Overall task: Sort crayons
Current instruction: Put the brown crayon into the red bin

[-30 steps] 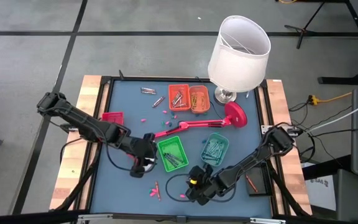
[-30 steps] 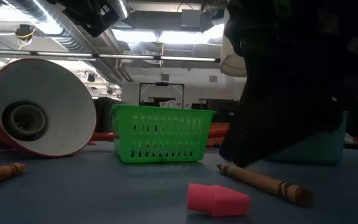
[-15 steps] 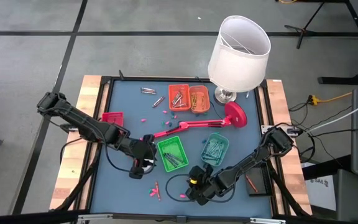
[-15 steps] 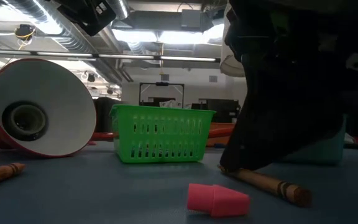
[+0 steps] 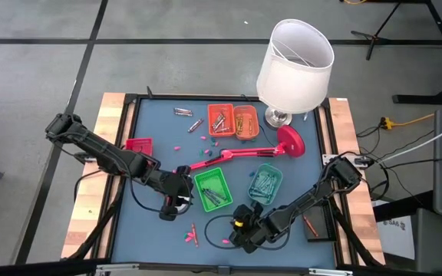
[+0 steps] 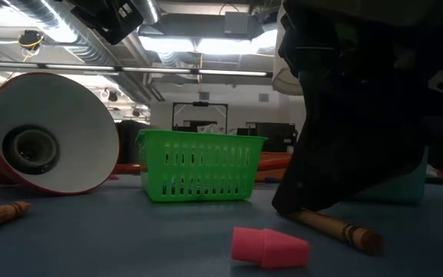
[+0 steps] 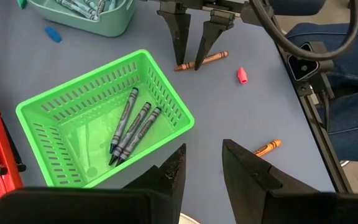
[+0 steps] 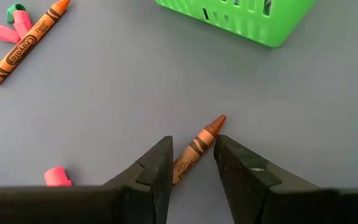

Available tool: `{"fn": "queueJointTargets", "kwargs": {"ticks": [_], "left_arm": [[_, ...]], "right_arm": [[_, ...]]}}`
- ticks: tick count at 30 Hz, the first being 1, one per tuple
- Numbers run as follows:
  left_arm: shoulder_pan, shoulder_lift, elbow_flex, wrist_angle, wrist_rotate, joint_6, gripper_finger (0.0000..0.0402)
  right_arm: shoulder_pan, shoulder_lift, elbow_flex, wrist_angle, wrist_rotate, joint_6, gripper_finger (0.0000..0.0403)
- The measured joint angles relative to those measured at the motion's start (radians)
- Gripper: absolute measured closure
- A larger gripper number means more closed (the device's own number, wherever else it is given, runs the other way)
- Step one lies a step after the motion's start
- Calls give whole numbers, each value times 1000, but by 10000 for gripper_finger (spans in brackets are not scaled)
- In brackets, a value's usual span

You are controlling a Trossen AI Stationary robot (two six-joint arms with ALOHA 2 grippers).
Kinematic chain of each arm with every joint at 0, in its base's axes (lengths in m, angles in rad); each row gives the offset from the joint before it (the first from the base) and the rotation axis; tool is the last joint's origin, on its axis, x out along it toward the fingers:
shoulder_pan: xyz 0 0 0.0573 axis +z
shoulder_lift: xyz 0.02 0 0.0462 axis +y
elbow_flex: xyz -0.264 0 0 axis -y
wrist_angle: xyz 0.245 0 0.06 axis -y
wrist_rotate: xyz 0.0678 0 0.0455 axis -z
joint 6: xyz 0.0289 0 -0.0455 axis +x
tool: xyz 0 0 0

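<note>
Sorting looks partly done, by my read. Green basket [image 7: 104, 121] holds three dark crayons; teal tray [image 5: 265, 182], red tray [image 5: 221, 119] and orange tray [image 5: 245, 121] each hold some.

Left to sort: brown crayon [image 8: 197, 149] near the table's front edge, orange crayon [image 8: 25, 42], another orange one [image 7: 266, 147], a few loose ones [image 5: 183, 112] by the far edge.

Your right gripper [image 8: 190, 163] is down at the brown crayon, fingers spread, one on each side, not yet pinching. Your left gripper [image 7: 202, 168] waits spread beside the green basket.

Clutter: pink caps [image 6: 270, 246] near the crayon, red lamp arm [image 5: 232, 156] across mid-table, white lampshade [image 5: 295, 65] at the far right corner.
</note>
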Motion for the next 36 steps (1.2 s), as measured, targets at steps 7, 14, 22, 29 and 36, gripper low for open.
{"fn": "queueJointTargets", "kwargs": {"ticks": [7,14,22,29,36], "left_arm": [[0,0,0,0,0,0,313],[0,0,0,0,0,0,313],[0,0,0,0,0,1,313],[0,0,0,0,0,1,313],[0,0,0,0,0,1,313]], "right_arm": [[-1,1,-2,-12,1,1,327],[-1,1,-2,-14,1,-7,393],[-1,2,-4,-3,10,-10,365],[-1,-26,-7,1,8,-41,388],[-1,-71,-6,23,19,-90,384]]}}
